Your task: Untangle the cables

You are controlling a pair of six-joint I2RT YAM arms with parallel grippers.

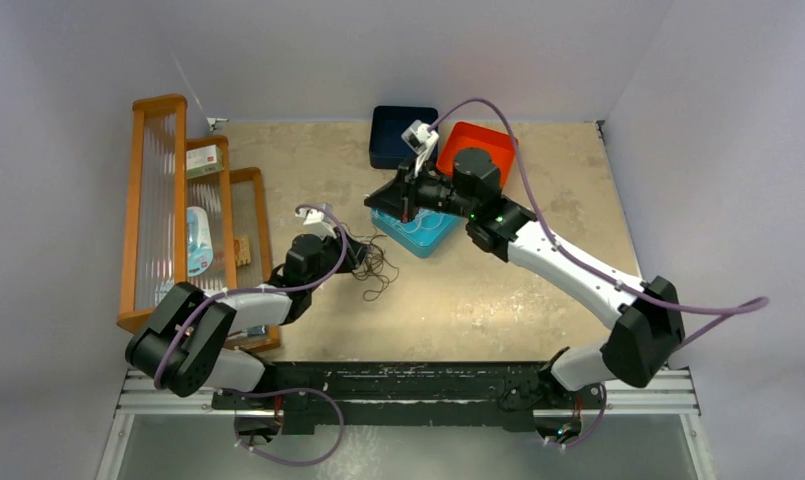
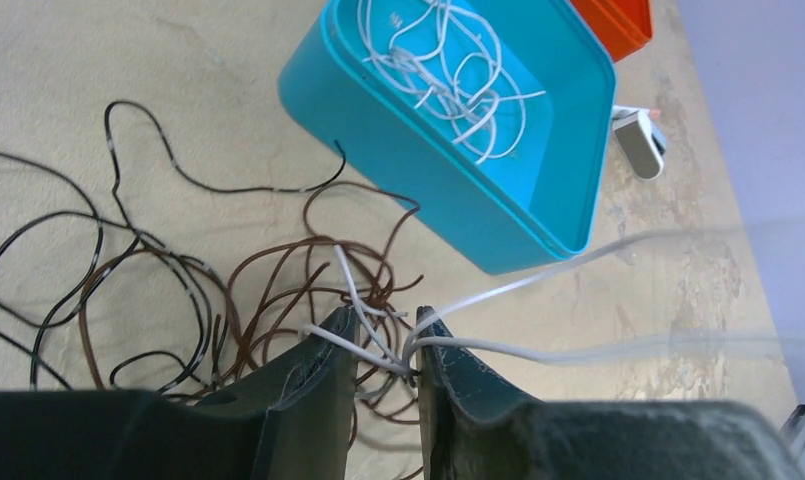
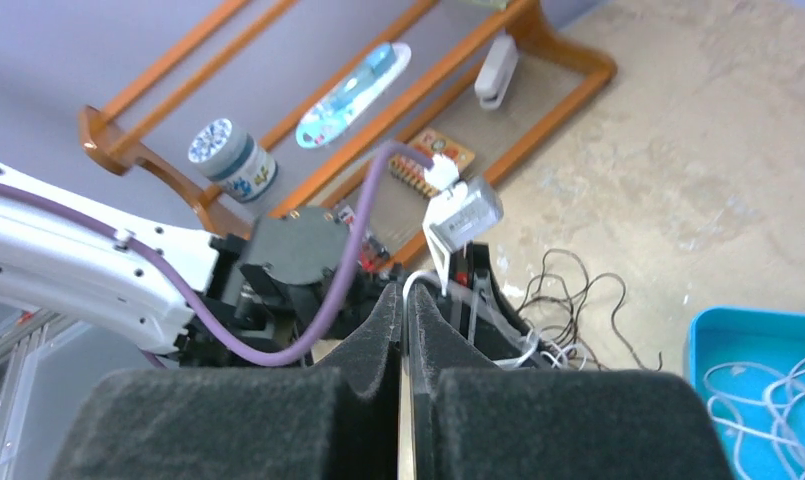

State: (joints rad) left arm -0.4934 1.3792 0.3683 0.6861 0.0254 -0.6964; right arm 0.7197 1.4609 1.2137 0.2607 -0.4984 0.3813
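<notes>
Closest in the left wrist view is my left gripper [image 2: 386, 320]. Its two dark fingers [image 2: 318, 370] stand a narrow gap apart. A white cable [image 2: 518, 283] passes through that gap in several strands, touching both inner faces. I cannot tell whether the fingers pinch it or only bracket it. From the gap, two white strands lead away to the gripper's right, blurred toward the edge of the view.

Just ahead of the fingertips and spreading to their left lie the dark cables [image 2: 240, 300], brown and black loops tangled flat on the beige table [image 2: 78, 80]. One white strand threads up into the brown loops.

Farther ahead and slightly right sits a teal box [image 2: 428, 170]. A separate pile of white cables [image 2: 448, 70] is coiled inside it. Beyond its far corner shows the edge of an orange box [image 2: 613, 25].

In the right wrist view, my right gripper [image 3: 403, 295] has its foam-faced fingers pressed together. A thin white strand arcs out of the seam at their tips, so it is clamped on the white cable. Past those tips I see the left arm's wrist, then the dark loops, and beyond them a wooden rack [image 3: 538, 40].

From above, the right gripper [image 1: 406, 207] hangs over the teal box, with a dark blue box [image 1: 398, 135] behind it.
</notes>
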